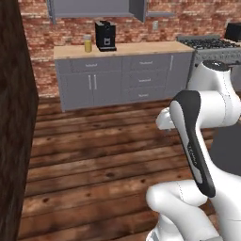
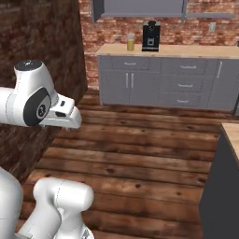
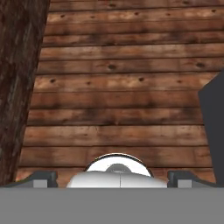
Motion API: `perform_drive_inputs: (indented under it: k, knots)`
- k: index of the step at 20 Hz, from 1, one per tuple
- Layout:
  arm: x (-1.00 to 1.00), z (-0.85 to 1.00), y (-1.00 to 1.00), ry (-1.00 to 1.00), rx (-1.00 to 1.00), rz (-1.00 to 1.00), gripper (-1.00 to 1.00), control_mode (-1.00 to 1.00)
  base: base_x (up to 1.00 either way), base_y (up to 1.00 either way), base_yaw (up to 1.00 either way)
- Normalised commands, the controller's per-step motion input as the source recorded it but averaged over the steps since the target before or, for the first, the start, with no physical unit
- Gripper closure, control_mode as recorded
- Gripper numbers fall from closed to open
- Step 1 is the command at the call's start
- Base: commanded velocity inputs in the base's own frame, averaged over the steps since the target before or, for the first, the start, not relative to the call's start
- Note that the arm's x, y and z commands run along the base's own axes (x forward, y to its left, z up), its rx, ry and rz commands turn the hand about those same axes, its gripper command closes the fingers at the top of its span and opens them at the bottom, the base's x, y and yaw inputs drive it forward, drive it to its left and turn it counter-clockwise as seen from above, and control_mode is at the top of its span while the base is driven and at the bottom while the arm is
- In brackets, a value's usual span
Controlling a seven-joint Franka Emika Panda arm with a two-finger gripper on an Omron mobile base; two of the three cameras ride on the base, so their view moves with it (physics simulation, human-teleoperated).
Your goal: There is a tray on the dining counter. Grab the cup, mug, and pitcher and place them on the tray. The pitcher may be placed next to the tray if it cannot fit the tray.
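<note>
The pitcher [image 1: 87, 43] [image 2: 130, 42], clear glass with orange-yellow liquid, stands upright on the far wood-topped counter against the brick wall, just left of a black coffee machine. My gripper [image 3: 113, 179] is open with nothing between its fingertips [image 3: 43, 178], which stand wide apart. It hangs over the wooden floor, far from the pitcher. A corner of the dining counter [image 2: 232, 133], beige top on a grey base, shows at the right. The tray, the cup and the mug are out of view.
The black coffee machine [image 1: 105, 36] [image 2: 151, 35] sits on the wall counter [image 1: 141, 49] above grey cabinets. A stove [image 1: 209, 43] stands at the far right. A dark wooden wall [image 1: 14, 122] [image 3: 17, 78] runs along the left. Bare plank floor [image 2: 140, 149] lies between.
</note>
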Motion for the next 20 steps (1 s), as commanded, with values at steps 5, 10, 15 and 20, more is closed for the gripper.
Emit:
perform_drive_inputs:
  k: [5, 10, 15, 20]
  knots:
    - [0.00, 0.00, 0.00, 0.00, 0.00, 0.00, -1.00, 1.00, 1.00, 0.29, 0.00]
    - [0.00, 0.00, 0.00, 0.00, 0.00, 0.00, -1.00, 1.00, 1.00, 0.25, 0.00]
    - [0.00, 0.00, 0.00, 0.00, 0.00, 0.00, -1.00, 1.00, 1.00, 0.16, 0.00]
    - [0.00, 0.00, 0.00, 0.00, 0.00, 0.00, -1.00, 1.00, 1.00, 0.00, 0.00]
